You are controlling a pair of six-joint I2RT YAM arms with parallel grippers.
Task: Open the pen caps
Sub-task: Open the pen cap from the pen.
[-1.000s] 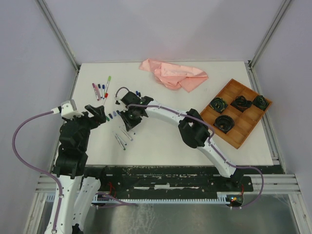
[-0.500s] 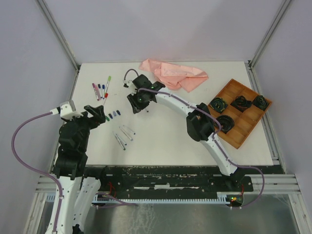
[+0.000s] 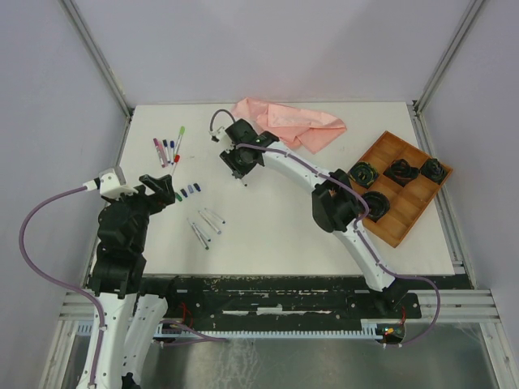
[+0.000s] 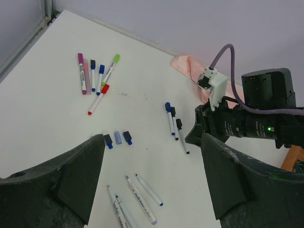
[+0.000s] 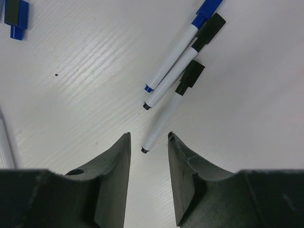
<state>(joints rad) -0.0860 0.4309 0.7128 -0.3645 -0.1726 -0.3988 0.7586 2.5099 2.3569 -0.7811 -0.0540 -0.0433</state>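
Observation:
Three capped pens (image 5: 175, 80) lie side by side under my right gripper (image 5: 148, 135), one with a blue pen cap (image 5: 209, 7) and two with black ones (image 5: 192, 73). That gripper is open, and the nearest pen's tail end sits between its fingertips, untouched. In the top view my right gripper (image 3: 242, 168) hangs over the back middle of the table. Four loose pen caps (image 4: 117, 138) lie in a short row, with several uncapped pens (image 4: 142, 190) nearer me. My left gripper (image 4: 152, 137) is open and empty above them. More capped pens (image 4: 95, 78) lie at the far left.
A pink cloth (image 3: 288, 121) is bunched at the back of the table, just behind my right gripper. A wooden tray (image 3: 424, 208) with black coiled items stands at the right. A loose blue cap (image 5: 16, 14) shows at the top left of the right wrist view.
My right arm has swung away from the loose caps and uncapped pens towards the back, over the three capped pens, and its jaws have widened. The left arm has not moved.

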